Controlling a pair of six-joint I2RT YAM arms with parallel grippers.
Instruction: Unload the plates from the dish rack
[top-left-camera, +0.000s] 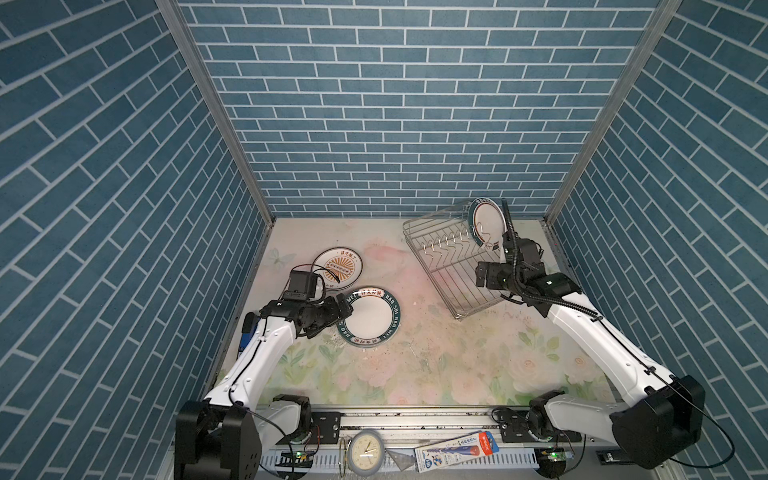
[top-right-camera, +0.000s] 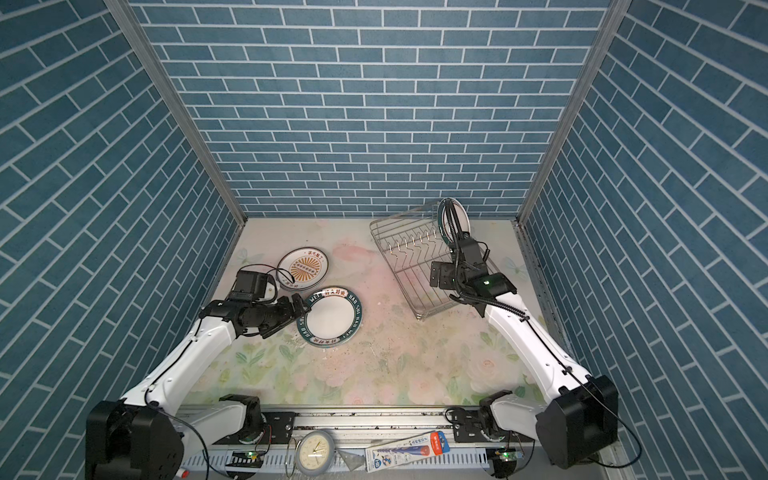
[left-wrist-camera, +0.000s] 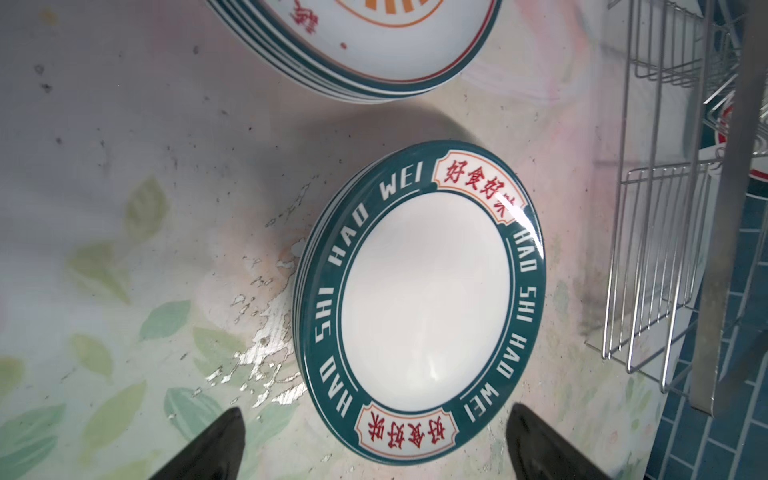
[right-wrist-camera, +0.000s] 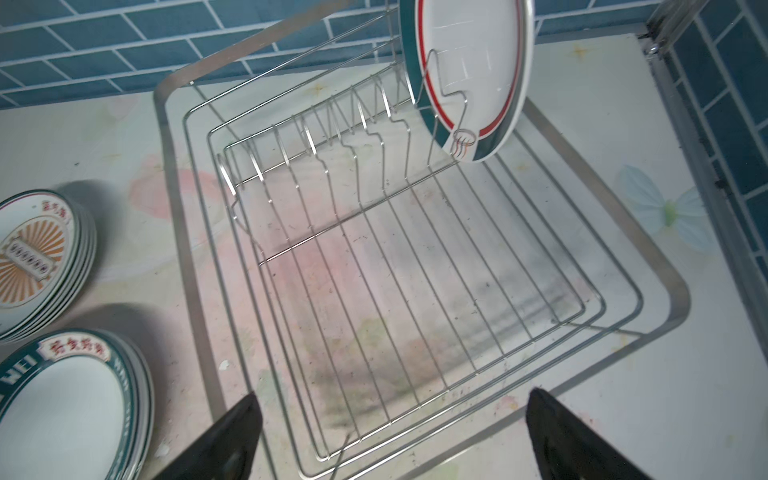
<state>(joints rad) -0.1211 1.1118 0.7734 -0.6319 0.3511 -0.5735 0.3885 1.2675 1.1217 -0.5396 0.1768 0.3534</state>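
Plates of round white ceramic lie in two stacks on the floral tabletop (top-left-camera: 436, 365): a green-rimmed lettered stack (top-left-camera: 368, 316) just beside an orange-sunburst stack (top-left-camera: 337, 266). One red-and-green-rimmed plate (right-wrist-camera: 469, 79) stands upright among the end prongs of the silver wire dish rack (top-left-camera: 457, 282). The left gripper (left-wrist-camera: 378, 415) hovers at the lettered stack's edge and the right gripper (right-wrist-camera: 395, 397) over the rack, both with jaws wide apart.

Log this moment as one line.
left gripper open at green-rimmed stack edge | right gripper open above dish rack | one plate upright in rack | sunburst stack on table
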